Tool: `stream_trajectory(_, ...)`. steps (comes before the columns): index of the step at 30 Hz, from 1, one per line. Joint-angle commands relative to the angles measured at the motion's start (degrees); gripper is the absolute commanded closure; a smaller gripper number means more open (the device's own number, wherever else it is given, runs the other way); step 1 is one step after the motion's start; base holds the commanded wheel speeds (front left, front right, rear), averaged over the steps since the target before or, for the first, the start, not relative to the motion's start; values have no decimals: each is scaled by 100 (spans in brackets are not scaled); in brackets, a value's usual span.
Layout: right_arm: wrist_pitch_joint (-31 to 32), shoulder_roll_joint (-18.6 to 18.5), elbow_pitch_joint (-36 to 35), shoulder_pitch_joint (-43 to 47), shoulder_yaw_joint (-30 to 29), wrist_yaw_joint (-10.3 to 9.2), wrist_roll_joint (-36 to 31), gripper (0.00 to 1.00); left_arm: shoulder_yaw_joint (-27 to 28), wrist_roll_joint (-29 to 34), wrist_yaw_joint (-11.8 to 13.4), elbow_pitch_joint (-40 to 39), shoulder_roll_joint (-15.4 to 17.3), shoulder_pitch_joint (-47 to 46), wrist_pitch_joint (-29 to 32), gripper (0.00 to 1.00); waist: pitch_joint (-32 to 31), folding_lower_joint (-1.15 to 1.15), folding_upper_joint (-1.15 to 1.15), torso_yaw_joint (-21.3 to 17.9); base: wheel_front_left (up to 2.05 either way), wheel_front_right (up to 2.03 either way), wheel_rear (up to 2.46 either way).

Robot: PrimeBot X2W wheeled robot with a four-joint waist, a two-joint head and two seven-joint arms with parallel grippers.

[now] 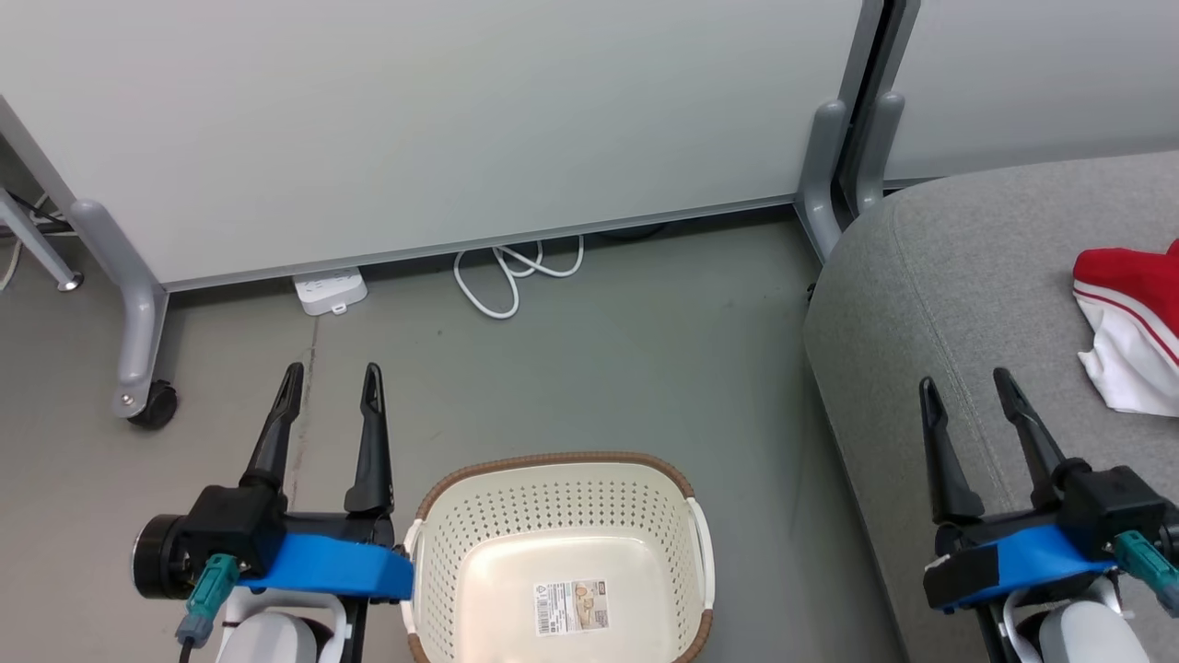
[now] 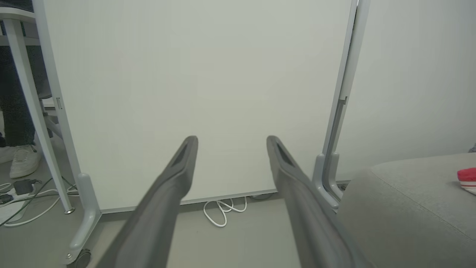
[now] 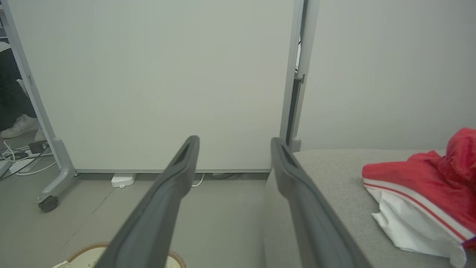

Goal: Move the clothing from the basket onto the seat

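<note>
The left hand (image 1: 332, 370) stands wide, its two dark fingers spread with nothing between them. It hovers over the floor (image 1: 599, 350) just left of the basket (image 1: 553, 459). The right hand (image 1: 963, 378) is spread just as wide and holds nothing, poised at the edge of the seat (image 1: 967, 267) that faces the basket. The basket sits on the floor between the two hands, close beside the left one and apart from the seat. Its cream perforated walls and smooth bottom show bare, with a barcode sticker (image 1: 571, 606) on the bottom. The clothing (image 1: 1131, 318), red with a white panel and thin stripe trim, lies crumpled on the seat to the right of the right hand, apart from it. Beyond, a white cable (image 1: 516, 276) and a power strip (image 1: 330, 290) lie at the foot of a pale partition (image 1: 461, 120).
</note>
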Motion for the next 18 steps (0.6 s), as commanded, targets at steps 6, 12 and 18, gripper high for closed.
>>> stream_trajectory(6,0,125,56,362,1,1,98,0,222,40,-156,-13,-63,259,-14,0,-178,1,0,84,0,0,0)
stream_trajectory(12,0,193,85,534,-45,1,127,0,366,40,-215,18,-89,428,-14,0,-266,1,0,147,0,0,0)
stream_trajectory(18,0,230,105,600,-72,1,138,0,353,-95,-218,75,-92,498,-14,0,-298,1,0,195,0,0,0)
